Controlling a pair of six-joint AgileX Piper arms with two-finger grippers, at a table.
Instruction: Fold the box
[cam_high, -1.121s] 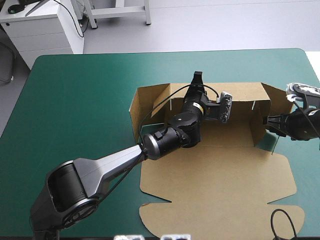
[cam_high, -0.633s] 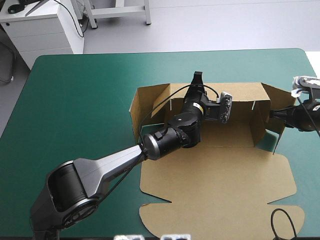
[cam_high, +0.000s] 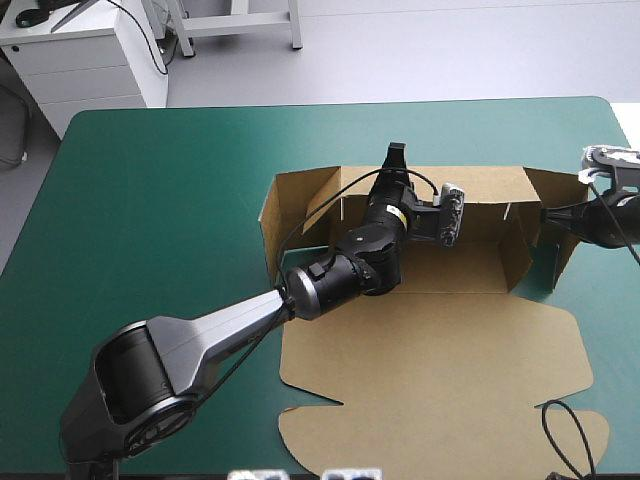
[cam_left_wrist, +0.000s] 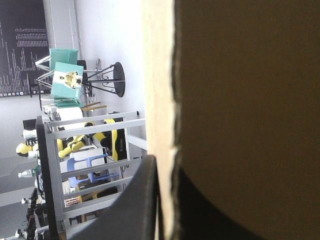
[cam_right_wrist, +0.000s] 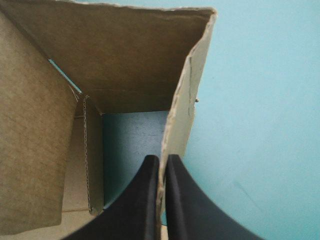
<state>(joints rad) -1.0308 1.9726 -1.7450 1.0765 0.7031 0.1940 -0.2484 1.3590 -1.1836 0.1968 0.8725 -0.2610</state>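
The brown box (cam_high: 430, 340) lies at the table's middle right, its lid flat toward the near edge and its far and side walls raised. My left gripper (cam_high: 397, 156) reaches over the tray and is shut on the top edge of the far wall. In the left wrist view that board (cam_left_wrist: 240, 100) sits between the black fingers (cam_left_wrist: 142, 200). My right gripper (cam_high: 547, 214) is shut on the right side flap (cam_high: 558, 245). The right wrist view shows the flap's edge (cam_right_wrist: 182, 120) pinched in the gripper (cam_right_wrist: 161, 195), with the tray corner (cam_right_wrist: 125, 50) ahead.
Teal-green cover (cam_high: 160, 200) stretches wide to the left of the box. The table's right edge (cam_high: 632, 150) runs close beside my right gripper. A strip of cover (cam_high: 450, 130) lies between the far wall and the table's far edge.
My right gripper has moved toward the table's far edge and shut on the right side flap. The left arm has stayed in place on the far wall.
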